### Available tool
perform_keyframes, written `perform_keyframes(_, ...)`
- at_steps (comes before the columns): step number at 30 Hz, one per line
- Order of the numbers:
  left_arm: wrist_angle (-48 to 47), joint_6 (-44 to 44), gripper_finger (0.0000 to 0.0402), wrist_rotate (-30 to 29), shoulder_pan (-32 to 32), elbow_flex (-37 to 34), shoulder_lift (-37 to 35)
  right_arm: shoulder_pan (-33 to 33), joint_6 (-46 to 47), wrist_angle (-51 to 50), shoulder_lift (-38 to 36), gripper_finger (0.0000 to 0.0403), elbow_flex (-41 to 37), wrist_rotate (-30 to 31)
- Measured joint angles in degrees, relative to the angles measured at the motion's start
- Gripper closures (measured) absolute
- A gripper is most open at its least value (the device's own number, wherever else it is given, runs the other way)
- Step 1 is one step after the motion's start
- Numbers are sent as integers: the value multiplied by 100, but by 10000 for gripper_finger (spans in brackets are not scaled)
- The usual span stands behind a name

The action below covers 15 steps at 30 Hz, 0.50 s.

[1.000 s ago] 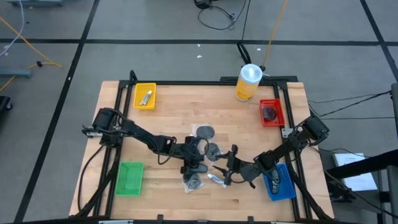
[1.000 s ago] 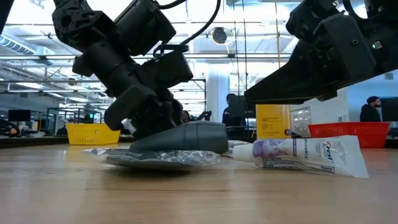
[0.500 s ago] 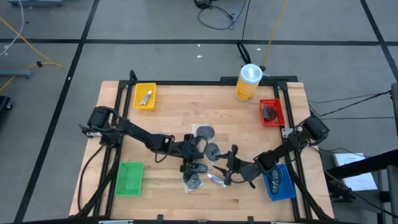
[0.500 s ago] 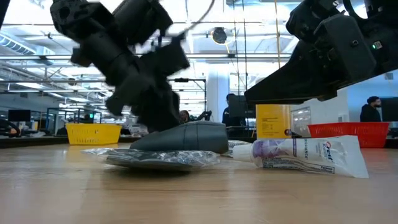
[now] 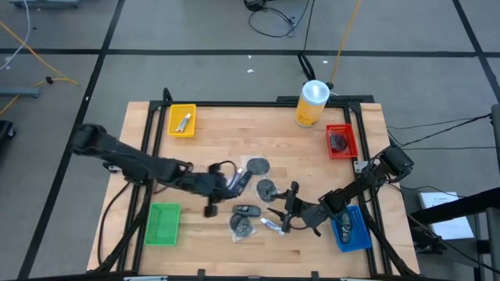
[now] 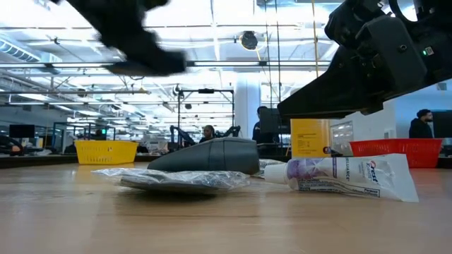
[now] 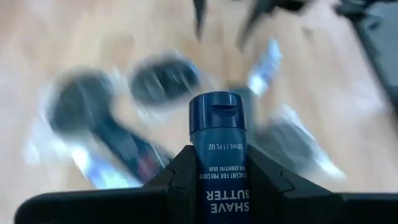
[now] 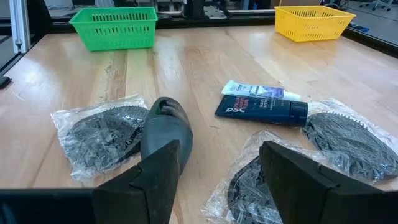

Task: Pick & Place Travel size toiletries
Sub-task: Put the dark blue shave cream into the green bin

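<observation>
The left tool (image 5: 237, 180), near the middle of the bench (image 5: 211, 125), is clamped on a small dark blue shave butter tube (image 7: 217, 155) that stands upright between its fingers (image 7: 180, 180). The right tool (image 5: 280, 215) sits at about 3 o'clock from it with its fingers (image 8: 163, 163) spread wide and nothing between them. Ahead of it lie a dark grey oblong pack (image 8: 165, 124), wrapped grey discs (image 8: 99, 130) and a dark blue tube (image 8: 261, 109). In the low view a white toothpaste tube (image 6: 346, 175) lies on the bench at 3 o'clock from the grey pack.
</observation>
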Motion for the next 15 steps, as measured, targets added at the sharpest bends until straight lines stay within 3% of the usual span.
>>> perform_keyframes(9, -3523, -4247, 314, 979, -1169, 0, -1255, 0, 190, 1, 2, 190, 0, -2)
perform_keyframes(15, -4249, -7237, 314, 1306, -2306, -4, -1337, 2, 223, 2, 2, 190, 0, -4)
